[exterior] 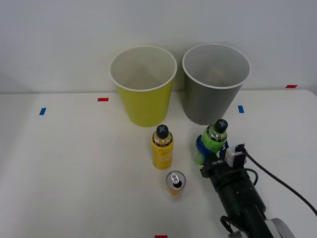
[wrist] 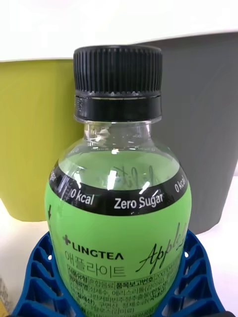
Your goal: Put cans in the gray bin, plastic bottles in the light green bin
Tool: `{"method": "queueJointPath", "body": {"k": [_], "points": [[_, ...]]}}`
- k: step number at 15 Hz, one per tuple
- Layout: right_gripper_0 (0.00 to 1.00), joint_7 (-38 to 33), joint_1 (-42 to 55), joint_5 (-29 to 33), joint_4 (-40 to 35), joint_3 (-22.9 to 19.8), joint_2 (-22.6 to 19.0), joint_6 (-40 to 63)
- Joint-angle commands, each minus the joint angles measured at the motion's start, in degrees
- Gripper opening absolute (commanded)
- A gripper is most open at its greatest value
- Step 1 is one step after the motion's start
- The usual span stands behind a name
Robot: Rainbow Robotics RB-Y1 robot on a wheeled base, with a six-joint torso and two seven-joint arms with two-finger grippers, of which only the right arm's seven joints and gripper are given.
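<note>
My right gripper (exterior: 210, 148) is shut on the bright green plastic bottle (exterior: 214, 138), which stands upright on the white table in front of the gray bin (exterior: 208, 105). In the wrist view its blue fingers (wrist: 42, 277) curve around both sides of the green bottle (wrist: 119, 223), below the dark cap. Behind the bottle there stand the light green bin (wrist: 29, 138) and the gray bin (wrist: 206, 124). The yellow plastic bottle (exterior: 162, 148) stands in front of the light green bin (exterior: 146, 106). The orange can (exterior: 175, 182) stands nearest the table's front, just left of my arm.
Both bins stand side by side against the white back wall. Small blue tape marks (exterior: 42, 111) and red tape marks (exterior: 103, 99) dot the table. A black cable (exterior: 282, 183) trails from my wrist toward the right edge. Open tabletop lies to the left.
</note>
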Motion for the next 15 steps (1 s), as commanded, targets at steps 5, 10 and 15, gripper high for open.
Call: {"method": "queueJointPath", "body": {"k": [5,10,15], "points": [[0.0,0.0,0.0,-15.8,-4.4,4.2,-10.4,-6.6],[0.0,-0.3,-4.1,-23.2,-12.2,4.5,-12.0,-3.5],[0.0,-2.2,-10.1,-25.4,-21.4,1.8,-7.7,10.7]]}}
